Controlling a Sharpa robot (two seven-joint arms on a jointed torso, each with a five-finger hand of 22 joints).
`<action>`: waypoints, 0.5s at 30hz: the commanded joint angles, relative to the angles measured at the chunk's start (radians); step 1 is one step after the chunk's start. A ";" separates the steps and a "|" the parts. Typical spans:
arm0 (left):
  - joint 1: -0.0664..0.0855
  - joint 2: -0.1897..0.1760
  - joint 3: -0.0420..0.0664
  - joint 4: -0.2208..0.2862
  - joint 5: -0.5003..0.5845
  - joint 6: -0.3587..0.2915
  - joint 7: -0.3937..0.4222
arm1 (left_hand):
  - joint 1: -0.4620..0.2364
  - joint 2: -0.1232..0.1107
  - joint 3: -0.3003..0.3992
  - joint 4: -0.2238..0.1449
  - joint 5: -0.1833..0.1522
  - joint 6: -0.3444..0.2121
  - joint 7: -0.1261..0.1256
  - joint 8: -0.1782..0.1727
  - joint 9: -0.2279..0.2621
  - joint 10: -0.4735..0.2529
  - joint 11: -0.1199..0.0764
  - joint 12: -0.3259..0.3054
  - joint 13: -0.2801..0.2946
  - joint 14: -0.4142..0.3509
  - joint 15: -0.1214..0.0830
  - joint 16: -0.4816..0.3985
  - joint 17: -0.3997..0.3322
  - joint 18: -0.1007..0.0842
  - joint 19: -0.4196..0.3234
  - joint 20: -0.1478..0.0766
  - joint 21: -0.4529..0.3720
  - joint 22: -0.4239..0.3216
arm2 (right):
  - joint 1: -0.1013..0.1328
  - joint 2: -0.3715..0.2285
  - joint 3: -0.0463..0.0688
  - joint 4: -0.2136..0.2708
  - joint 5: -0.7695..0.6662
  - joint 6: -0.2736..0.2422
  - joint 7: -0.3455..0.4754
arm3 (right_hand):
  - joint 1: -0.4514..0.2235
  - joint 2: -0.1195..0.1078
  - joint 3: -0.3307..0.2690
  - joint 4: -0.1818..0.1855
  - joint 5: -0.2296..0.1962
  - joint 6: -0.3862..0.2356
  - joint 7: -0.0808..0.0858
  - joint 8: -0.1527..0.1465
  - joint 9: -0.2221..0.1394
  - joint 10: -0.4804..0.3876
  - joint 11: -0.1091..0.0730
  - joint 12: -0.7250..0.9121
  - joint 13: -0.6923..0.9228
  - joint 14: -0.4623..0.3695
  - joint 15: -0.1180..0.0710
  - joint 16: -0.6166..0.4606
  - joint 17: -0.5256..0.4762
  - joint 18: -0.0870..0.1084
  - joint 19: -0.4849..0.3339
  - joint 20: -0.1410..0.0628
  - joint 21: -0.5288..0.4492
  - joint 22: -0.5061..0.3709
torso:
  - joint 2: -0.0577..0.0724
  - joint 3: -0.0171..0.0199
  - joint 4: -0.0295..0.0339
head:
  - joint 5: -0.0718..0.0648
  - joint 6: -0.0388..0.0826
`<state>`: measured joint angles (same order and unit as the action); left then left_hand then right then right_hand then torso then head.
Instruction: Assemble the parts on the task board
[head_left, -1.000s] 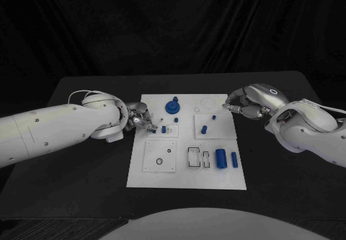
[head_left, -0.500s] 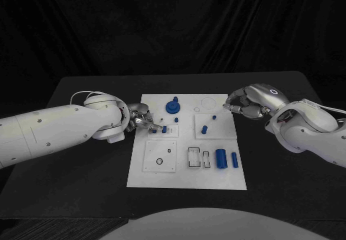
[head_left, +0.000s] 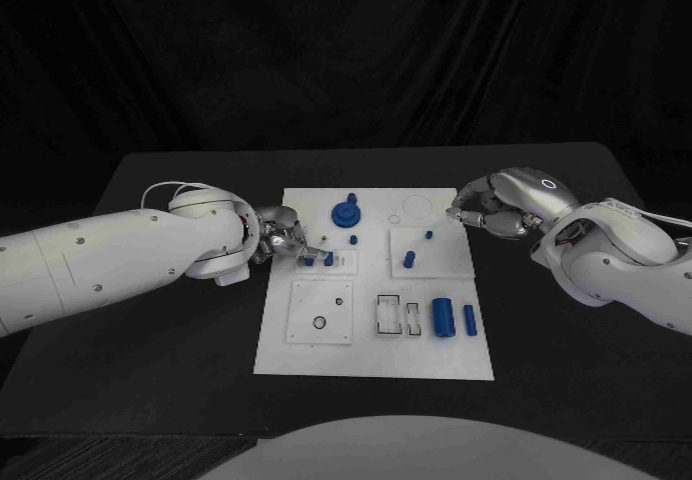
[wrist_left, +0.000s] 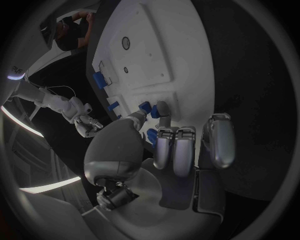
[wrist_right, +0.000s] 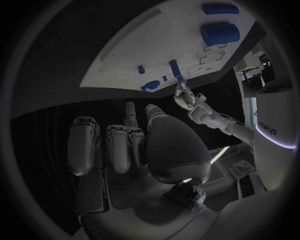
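Note:
The white task board (head_left: 375, 355) lies in the middle of the black table. My left hand (head_left: 280, 236) is at the board's left edge and pinches a small blue part (head_left: 307, 261) between thumb and a finger, just beside another small blue peg (head_left: 329, 259). The left wrist view shows the pinched blue part (wrist_left: 152, 111) at the fingertips over the board (wrist_left: 156, 50). My right hand (head_left: 495, 206) hovers at the board's far right corner with its fingers curled in on nothing.
A round blue part (head_left: 346, 213) stands at the board's far side. Two blue pegs (head_left: 408, 259) stand on the right square plate. Two blue cylinders (head_left: 441, 317) lie near the board's front right, beside rectangular slots (head_left: 388, 314).
My left hand has edged slightly to the right, further over the board's edge. The right hand has not moved.

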<state>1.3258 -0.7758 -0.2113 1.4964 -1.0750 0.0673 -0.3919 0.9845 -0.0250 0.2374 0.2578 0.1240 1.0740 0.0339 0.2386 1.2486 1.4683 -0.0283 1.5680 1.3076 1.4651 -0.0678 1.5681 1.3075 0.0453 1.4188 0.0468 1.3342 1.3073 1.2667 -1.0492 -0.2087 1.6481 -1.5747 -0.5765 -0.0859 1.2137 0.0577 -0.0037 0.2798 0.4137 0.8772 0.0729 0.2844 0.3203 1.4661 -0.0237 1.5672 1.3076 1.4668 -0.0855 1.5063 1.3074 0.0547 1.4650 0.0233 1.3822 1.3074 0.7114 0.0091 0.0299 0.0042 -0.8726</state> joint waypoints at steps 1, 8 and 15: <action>-0.004 0.000 -0.001 0.000 0.001 0.017 -0.002 | 0.011 0.008 -0.007 -0.002 0.016 -0.011 -0.002 0.007 0.007 0.103 0.000 0.003 0.263 0.106 0.001 0.003 0.263 0.014 0.002 0.000 -0.004 0.185 | -0.002 -0.001 0.001 0.002 -0.002 0.003 -0.015 | 0.012 0.000 0.008 0.001 0.011 0.007 -0.001 -0.006 -0.002 0.102 0.000 0.000 0.259 0.082 0.001 -0.004 0.156 -0.010 0.029 0.004 -0.004 0.205 | 0.000 -0.0003 0.0005 | 0.000 0.000; -0.004 -0.001 -0.001 0.000 0.001 0.021 -0.006 | 0.032 0.016 -0.014 -0.010 0.047 -0.018 -0.003 0.012 0.016 0.103 0.000 0.003 0.263 0.106 0.000 0.003 0.263 0.013 0.002 -0.001 -0.004 0.186 | -0.002 0.000 0.001 0.001 -0.002 0.004 -0.015 | 0.013 0.000 0.008 0.002 0.013 0.007 -0.001 -0.007 -0.002 0.102 0.000 0.000 0.259 0.082 0.001 -0.004 0.156 -0.011 0.029 0.004 -0.004 0.205 | 0.001 0.0002 0.0008 | 0.001 0.000; -0.004 -0.005 -0.001 0.000 0.001 0.025 -0.009 | 0.043 0.018 -0.017 -0.016 0.055 -0.018 -0.003 0.014 0.020 0.103 -0.001 0.003 0.263 0.106 0.000 0.003 0.263 0.013 0.003 -0.001 -0.003 0.186 | -0.002 0.000 0.001 0.001 -0.002 0.005 -0.015 | 0.013 0.000 0.008 0.002 0.013 0.007 -0.001 -0.007 -0.002 0.102 0.000 0.000 0.259 0.082 0.001 -0.004 0.156 -0.011 0.029 0.004 -0.004 0.205 | 0.000 -0.0004 0.0004 | 0.003 0.000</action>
<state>1.3258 -0.7805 -0.2098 1.4968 -1.0734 0.0709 -0.3922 1.0152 -0.0058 0.2250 0.2455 0.1752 1.0609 0.0324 0.2491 1.2672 1.4683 -0.0284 1.5680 1.3076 1.4651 -0.0678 1.5681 1.3075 0.0454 1.4188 0.0468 1.3342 1.3073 1.2667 -1.0484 -0.2087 1.6482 -1.5747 -0.5741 -0.0859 1.2136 0.0577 -0.0008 0.2827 0.4219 0.8772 0.0728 0.2844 0.3193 1.4661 -0.0237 1.5672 1.3079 1.4668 -0.0855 1.5063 1.3074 0.0546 1.4650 0.0233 1.3822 1.3073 0.7122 0.0091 0.0307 0.0071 -0.8726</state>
